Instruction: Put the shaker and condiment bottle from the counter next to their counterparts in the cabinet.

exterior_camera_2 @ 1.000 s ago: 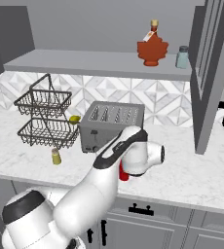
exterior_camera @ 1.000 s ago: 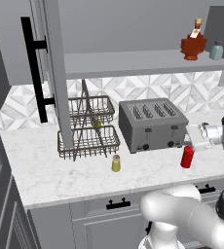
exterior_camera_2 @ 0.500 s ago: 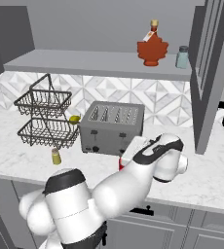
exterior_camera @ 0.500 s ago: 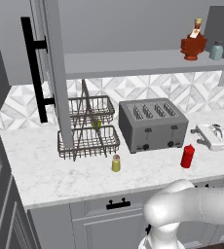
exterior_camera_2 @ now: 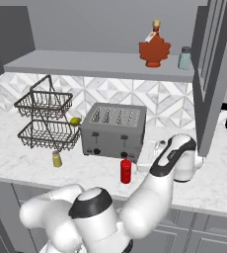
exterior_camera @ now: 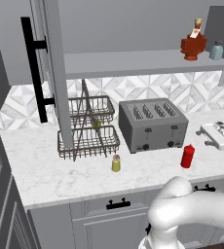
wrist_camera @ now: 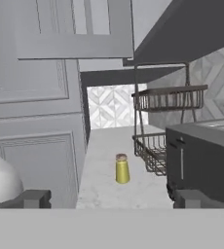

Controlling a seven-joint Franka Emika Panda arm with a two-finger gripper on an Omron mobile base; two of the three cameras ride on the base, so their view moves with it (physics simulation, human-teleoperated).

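A: Shaker [exterior_camera: 116, 163] where?
B: On the counter [exterior_camera: 60, 180], standing upright, long axis vertical, tan top up. In front of the wire basket rack [exterior_camera: 88, 130], left of the toaster [exterior_camera: 153, 125]. The hand view has it dead ahead between the finger tips, well apart from them.
A: Condiment bottle [exterior_camera: 187, 156]?
B: Also upright on the counter, nozzle pointing straight up, just in front of the toaster's right corner. In the right base view it sits in front of the toaster, beside the arm.
A: Gripper [exterior_camera: 212, 135]?
B: Hovers low over the counter, right of the toaster, lying roughly level and aimed left along the counter. Fingers spread wide, nothing between them.
A: Cabinet [exterior_camera_2: 105, 65]?
B: Door [exterior_camera: 48, 73] swung open, black bar handle facing out. On the shelf's right end the dark-red leaf bottle [exterior_camera_2: 154, 50] and the pale blue-grey shaker [exterior_camera_2: 185, 58] stand upright, side by side, near each other.
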